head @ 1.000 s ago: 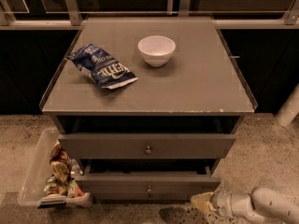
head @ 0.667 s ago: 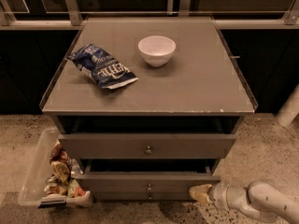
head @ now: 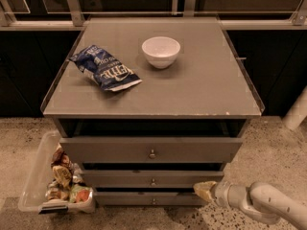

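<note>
My gripper [head: 205,190] is low at the bottom right, its tan tip against the right end of the middle drawer front [head: 152,178] of the grey cabinet. The white arm [head: 268,206] comes in from the lower right corner. The top drawer [head: 151,150] stands pulled out a little. On the cabinet top [head: 211,90] lie a blue chip bag [head: 105,68] at the left and a white bowl [head: 161,51] near the back middle, both far from the gripper.
A clear plastic bin [head: 41,174] with several snack packets stands on the floor against the cabinet's left side. A white post [head: 297,111] rises at the right edge. Dark cabinets and a metal rail [head: 144,25] run behind. The floor is speckled stone.
The gripper has moved towards the cabinet, from beside the cabinet's lower right corner to the right end of the middle drawer front.
</note>
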